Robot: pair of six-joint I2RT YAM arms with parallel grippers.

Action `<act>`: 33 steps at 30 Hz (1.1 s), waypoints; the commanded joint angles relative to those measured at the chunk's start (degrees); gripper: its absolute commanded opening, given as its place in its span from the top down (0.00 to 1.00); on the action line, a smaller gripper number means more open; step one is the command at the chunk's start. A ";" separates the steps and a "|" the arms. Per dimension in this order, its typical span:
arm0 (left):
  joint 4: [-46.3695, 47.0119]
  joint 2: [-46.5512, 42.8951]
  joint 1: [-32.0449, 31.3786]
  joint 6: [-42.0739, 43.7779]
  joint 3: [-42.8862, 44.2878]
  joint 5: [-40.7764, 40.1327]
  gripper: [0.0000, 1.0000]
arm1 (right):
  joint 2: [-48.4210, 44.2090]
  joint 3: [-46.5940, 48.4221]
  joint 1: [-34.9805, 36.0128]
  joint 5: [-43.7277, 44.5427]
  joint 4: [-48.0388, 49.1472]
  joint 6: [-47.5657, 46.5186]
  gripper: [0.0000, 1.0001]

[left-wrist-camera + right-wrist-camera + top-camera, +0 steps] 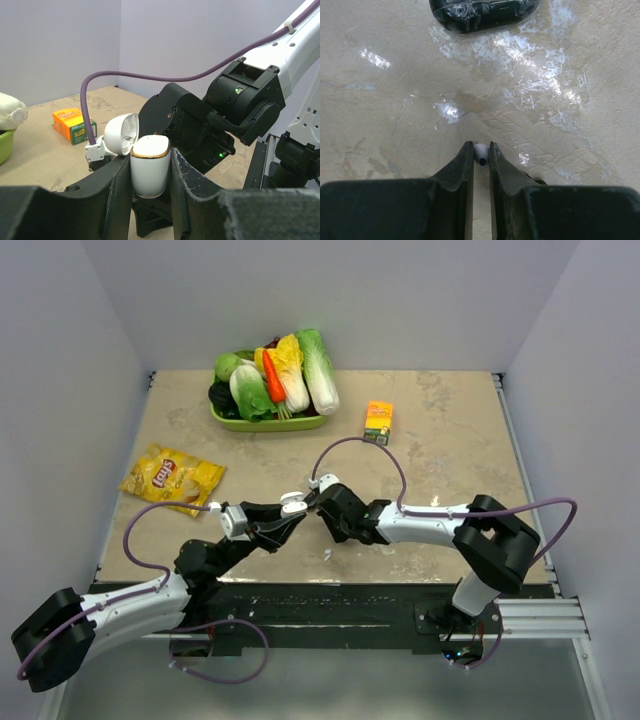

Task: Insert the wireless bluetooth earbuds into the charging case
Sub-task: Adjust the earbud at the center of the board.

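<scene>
1 tiny, rounded white earbud (481, 153) is sitting pinched between the right gripper's (480, 146) fingertips, near the middle of the beige table's (450, 440) near edge. Just beside it, the left gripper (150, 161) is clamping the white, gold-rimmed, open-lidded charging case (149, 172).

Charging case (150, 170) in left end effector (150, 161) mid-table; earbud (481, 151) in right end effector (480, 146); vegetable tray (298, 424) behind

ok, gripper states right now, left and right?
Left gripper: closed on the charging case, whose lid is open.
Right gripper: closed on a white earbud, pinched at the fingertips.
</scene>
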 commanded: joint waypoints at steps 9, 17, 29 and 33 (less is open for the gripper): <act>4.38 -0.45 -0.30 -0.28 -4.68 -0.43 1.00 | -4.40 -2.55 -8.27 -0.25 5.40 12.32 1.00; 5.96 1.39 -0.30 -0.54 -4.32 -1.22 1.00 | -4.42 -4.24 -15.75 3.26 11.21 19.63 1.00; 5.96 2.36 -0.30 -0.37 -3.80 -1.92 1.00 | 5.52 1.21 -19.01 0.81 12.09 18.86 0.56; 6.05 2.54 -0.30 -0.10 -3.88 -1.92 1.00 | 4.12 0.51 -19.01 1.33 11.48 17.10 0.45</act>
